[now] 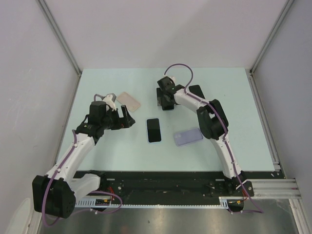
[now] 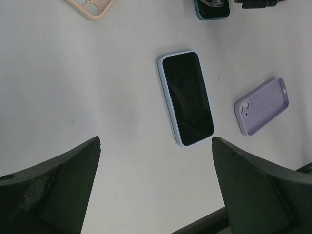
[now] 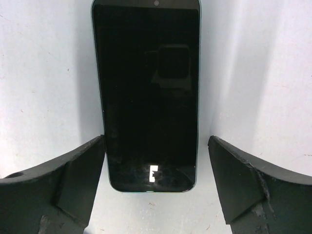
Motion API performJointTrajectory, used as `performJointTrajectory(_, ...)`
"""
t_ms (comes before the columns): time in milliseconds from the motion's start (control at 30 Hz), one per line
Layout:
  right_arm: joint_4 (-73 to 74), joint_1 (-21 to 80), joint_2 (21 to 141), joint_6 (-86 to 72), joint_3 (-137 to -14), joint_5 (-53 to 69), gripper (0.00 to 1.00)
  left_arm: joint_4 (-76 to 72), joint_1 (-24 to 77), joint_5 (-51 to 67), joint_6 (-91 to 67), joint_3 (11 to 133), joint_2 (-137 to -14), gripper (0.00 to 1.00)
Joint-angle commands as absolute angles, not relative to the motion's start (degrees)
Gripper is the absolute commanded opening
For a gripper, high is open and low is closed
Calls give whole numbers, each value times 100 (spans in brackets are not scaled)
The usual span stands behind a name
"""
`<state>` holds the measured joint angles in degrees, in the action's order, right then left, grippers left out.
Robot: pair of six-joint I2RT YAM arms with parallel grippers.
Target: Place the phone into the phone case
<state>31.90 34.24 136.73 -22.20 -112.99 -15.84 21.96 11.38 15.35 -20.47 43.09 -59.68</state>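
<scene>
A phone with a dark screen and a light-blue rim [image 1: 154, 130] lies flat mid-table; it also shows in the left wrist view [image 2: 186, 98]. A purple case [image 1: 188, 137] lies to its right, open side up [image 2: 261, 106]. A peach case [image 1: 128, 101] lies at the back left [image 2: 90, 7]. A second dark phone with a teal rim [image 3: 146, 92] lies under my right gripper [image 1: 165, 101], whose open fingers straddle its near end [image 3: 156, 139]. My left gripper [image 1: 126, 118] is open and empty, left of the blue-rimmed phone [image 2: 156, 139].
The pale green table [image 1: 229, 97] is bounded by grey walls on the left, back and right. A black rail [image 1: 170, 183] with both arm bases runs along the near edge. The teal phone's end [image 2: 212, 9] shows at the top of the left wrist view.
</scene>
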Motion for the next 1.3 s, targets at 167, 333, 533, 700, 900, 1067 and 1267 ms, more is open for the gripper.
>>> performJointTrajectory(167, 3033, 3437, 13448, -1891, -10741, -1679, 77, 2152, 1151, 1501, -2373, 4350, -5985, 100)
performJointTrajectory(333, 2839, 3235, 12860, -1784, -10029, -1547, 66, 1881, 1169, 2531, -2127, 4166, -6109, 100)
performJointTrajectory(533, 2593, 2857, 12016, -1670, -8801, -1240, 59, 1837, 1879, 2015, -2723, 4131, -6345, 92)
performJointTrajectory(700, 2549, 2689, 11251, -1600, -8008, -1046, 57, 1565, 3197, 969, -3699, 4306, -6627, 87)
performJointTrajectory(900, 2628, 2427, 10593, -1749, -7199, -1046, 57, 1520, 4384, -534, -4648, 4807, -7232, 83)
performJointTrajectory(1067, 2566, 2084, 10082, -1828, -6593, -1002, 56, 1529, 5106, -1124, -5132, 5394, -8083, 81)
performJointTrajectory(1267, 2215, 1969, 9300, -1811, -5635, -537, 56, 1547, 5449, -941, -5185, 6081, -9243, 76)
